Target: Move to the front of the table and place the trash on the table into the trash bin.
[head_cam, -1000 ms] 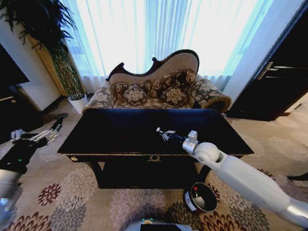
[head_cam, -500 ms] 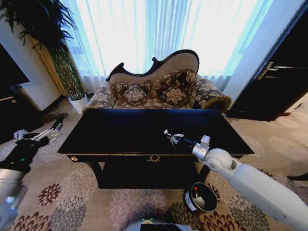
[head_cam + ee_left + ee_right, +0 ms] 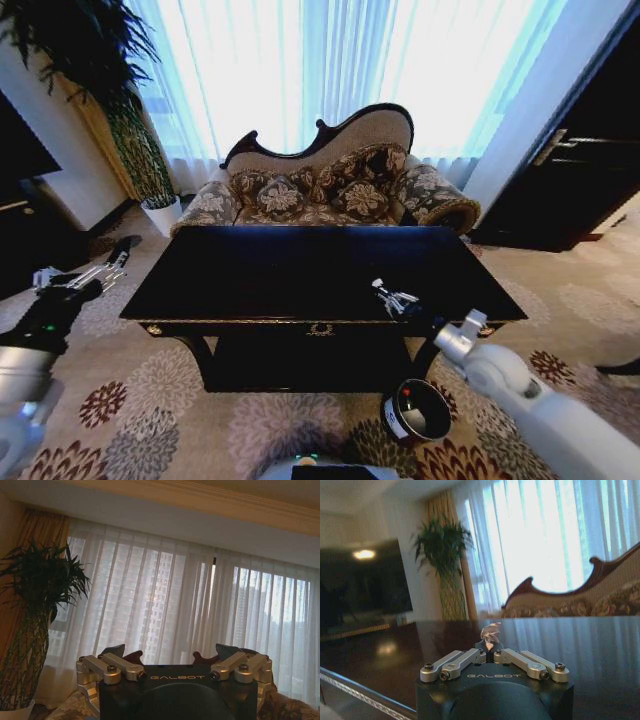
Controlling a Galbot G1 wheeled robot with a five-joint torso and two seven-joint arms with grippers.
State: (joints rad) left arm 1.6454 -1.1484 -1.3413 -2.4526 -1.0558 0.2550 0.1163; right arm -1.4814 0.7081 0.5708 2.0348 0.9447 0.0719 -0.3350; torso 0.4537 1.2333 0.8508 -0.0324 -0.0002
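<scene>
Head view: right gripper [image 3: 398, 298] is seen above the glossy black table [image 3: 260, 270], fingers pinched on a crumpled clear-silver wrapper [image 3: 489, 630]; left gripper [image 3: 112, 266] is spread wide left of the table

We stand in a home living room: a carved patterned sofa [image 3: 330, 175], sheer curtains [image 3: 330, 70], a potted plant [image 3: 110, 100], floral carpet [image 3: 150, 410].

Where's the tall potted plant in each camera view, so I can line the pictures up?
Head view: the potted plant stands in the far corner on the robot's left, beside the sofa.
Left wrist view: plant against the gold drape.
Right wrist view: plant beyond the table, beside the dark screen.
Shared landmark: the sheer curtains.
</scene>
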